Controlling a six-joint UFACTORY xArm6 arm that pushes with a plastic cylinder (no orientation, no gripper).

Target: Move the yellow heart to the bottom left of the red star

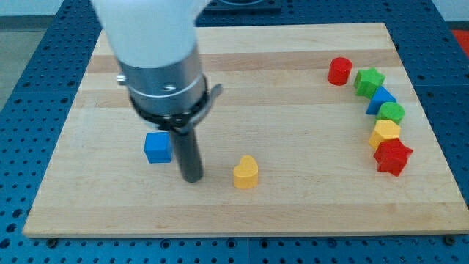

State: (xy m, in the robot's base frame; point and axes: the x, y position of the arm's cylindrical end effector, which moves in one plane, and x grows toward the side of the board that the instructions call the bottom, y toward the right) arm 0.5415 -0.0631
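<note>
Yellow heart-shaped block (pixel 246 172) sits at 3 o'clock of my tip (pixel 192 177), gripperless, holding nothing; red star-shaped block (pixel 393 156) lies well apart.

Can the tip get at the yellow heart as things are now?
Probably yes. My tip stands just to the view's left of the yellow heart, with only bare board between them; the blue cube lies on the tip's other side.

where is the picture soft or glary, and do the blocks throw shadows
Camera view: lighting is even and diffuse, with no strong glare on the wooden board; the arm's pale housing near the lens looks soft and bright; the yellow heart, red star and my tip cast only faint, short shadows.
</note>
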